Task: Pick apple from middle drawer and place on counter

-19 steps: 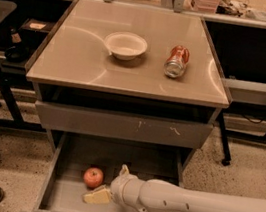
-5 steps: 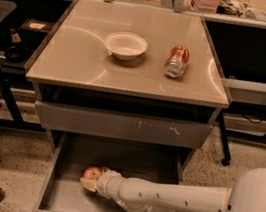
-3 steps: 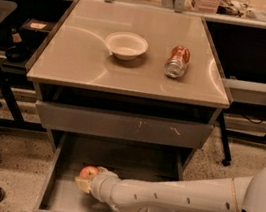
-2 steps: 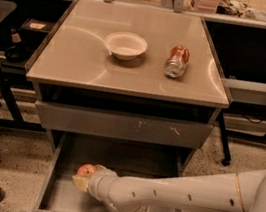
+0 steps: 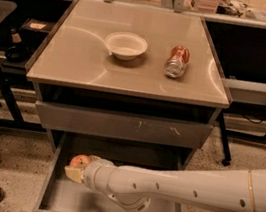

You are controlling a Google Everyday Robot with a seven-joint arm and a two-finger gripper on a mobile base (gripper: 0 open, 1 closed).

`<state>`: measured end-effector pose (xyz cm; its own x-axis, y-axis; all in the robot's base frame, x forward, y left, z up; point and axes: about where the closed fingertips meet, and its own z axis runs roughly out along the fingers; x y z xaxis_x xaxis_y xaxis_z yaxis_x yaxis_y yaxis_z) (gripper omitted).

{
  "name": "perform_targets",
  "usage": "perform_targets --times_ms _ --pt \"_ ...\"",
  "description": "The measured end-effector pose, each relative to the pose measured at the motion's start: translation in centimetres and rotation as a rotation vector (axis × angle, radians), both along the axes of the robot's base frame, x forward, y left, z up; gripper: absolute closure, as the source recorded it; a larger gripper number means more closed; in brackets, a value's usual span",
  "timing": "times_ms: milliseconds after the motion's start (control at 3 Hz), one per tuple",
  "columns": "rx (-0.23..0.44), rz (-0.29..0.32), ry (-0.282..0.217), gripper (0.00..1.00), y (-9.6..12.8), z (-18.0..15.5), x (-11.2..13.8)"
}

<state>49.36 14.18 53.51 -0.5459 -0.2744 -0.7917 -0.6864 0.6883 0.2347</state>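
The end effector (image 5: 77,169) pinches the apple (image 5: 81,160) inside the middle drawer (image 5: 65,201) (left side, near its wall).

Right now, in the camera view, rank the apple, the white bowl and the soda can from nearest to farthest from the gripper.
The gripper is low in the open middle drawer, left side.
1. apple: held in the gripper, drawer's left.
2. white bowl: on the counter, left of centre.
3. soda can: lying on the counter, right of the bowl.
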Motion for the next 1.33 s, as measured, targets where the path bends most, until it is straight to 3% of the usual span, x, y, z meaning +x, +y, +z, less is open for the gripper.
perform_targets --times_ms 333,667,1333 --pt "0.068 0.062 -0.058 1.00 1.5 3.6 0.0" --pt "0.064 0.066 -0.055 1.00 1.7 4.0 0.1" --pt "0.024 0.033 -0.081 1.00 2.5 9.1 1.4"
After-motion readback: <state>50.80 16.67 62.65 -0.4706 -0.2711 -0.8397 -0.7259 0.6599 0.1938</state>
